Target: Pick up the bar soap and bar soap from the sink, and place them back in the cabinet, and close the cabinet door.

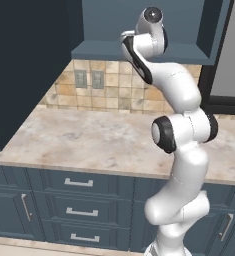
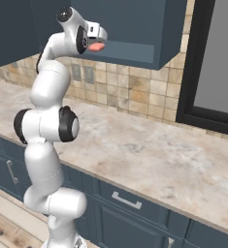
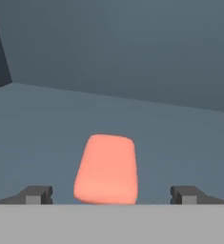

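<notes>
Bar soap [image 3: 106, 169]: one | cabinet [image 3: 132, 62] interior | claw [image 3: 111, 194] fingers spread, not touching it

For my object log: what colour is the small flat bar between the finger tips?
Salmon pink, plain, no pattern: the small flat bar soap, best in the hand view.

A rendered home kitchen: a beige marbled worktop [image 1: 99, 140] runs over dark blue drawers [image 1: 79, 197] with silver handles, backed by a tan tiled splashback [image 2: 135, 92] with wall sockets [image 1: 89, 79], under blue-grey wall cabinets [image 2: 135, 29].
</notes>
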